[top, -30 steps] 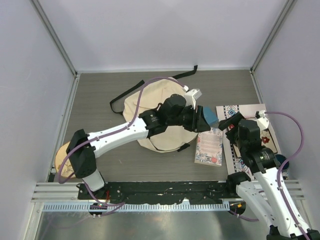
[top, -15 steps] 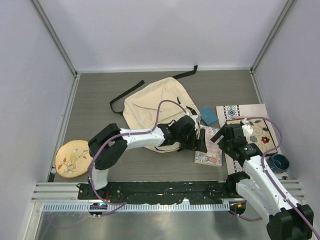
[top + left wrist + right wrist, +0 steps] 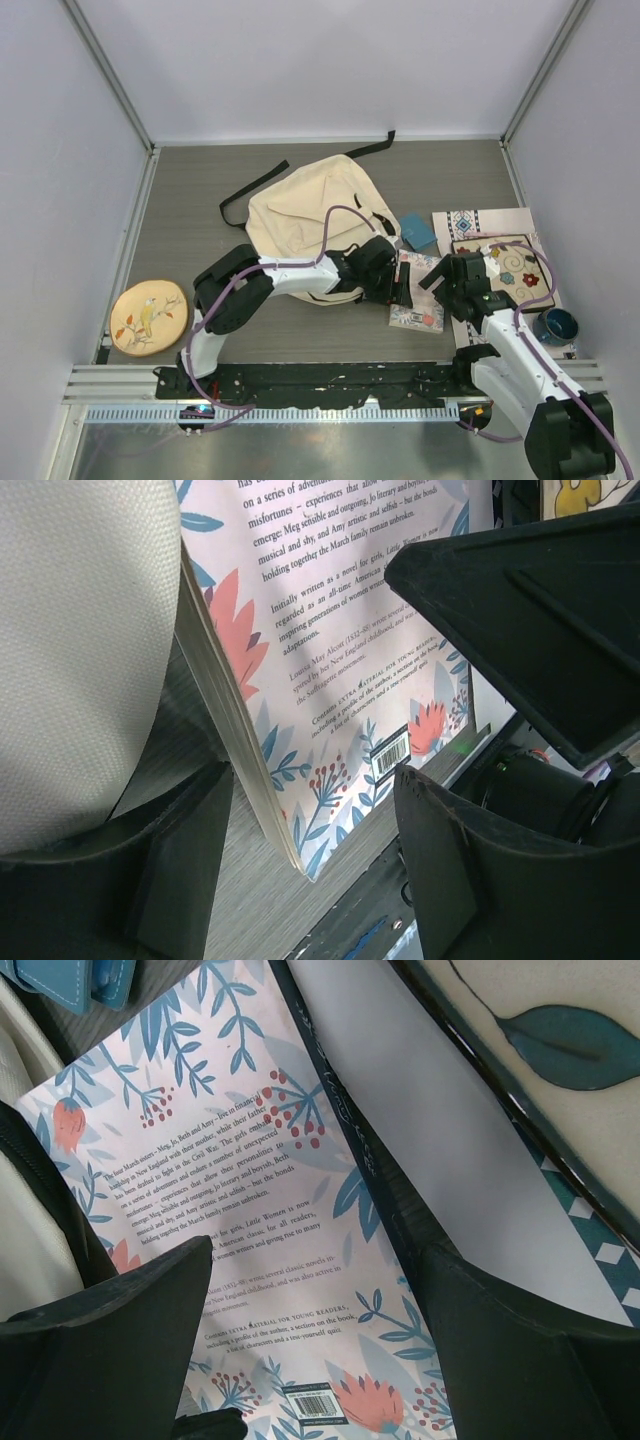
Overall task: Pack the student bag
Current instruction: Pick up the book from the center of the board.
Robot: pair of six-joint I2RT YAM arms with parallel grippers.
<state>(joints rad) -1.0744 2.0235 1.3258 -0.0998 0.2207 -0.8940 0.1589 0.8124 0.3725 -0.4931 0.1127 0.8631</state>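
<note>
**Cream Bag, Book Bracketed**

Cream fabric student bag (image 3: 300, 215) lies mid-table, just left of the book (image 3: 422, 300). Left gripper (image 3: 320, 855) straddles the book's page edge, jaws apart, gripping nothing. Right gripper (image 3: 310, 1360) hovers wide over the opposite side, probably to steady a lift.

The book (image 3: 420, 302) lies hemmed between student bag (image 3: 300, 210) and right pincer (image 3: 440, 287).

In the top view, the lower right part of the student bag (image 3: 300, 215) is covered by the left arm (image 3: 290, 275). The paperback book (image 3: 420, 308) is partly masked by the left gripper (image 3: 403, 290) and the right gripper (image 3: 437, 285). In the right wrist view, the blue case (image 3: 75, 978) is cut off by the upper edge. The digits of the barcode (image 3: 318, 1403) are too small to be read.
</note>
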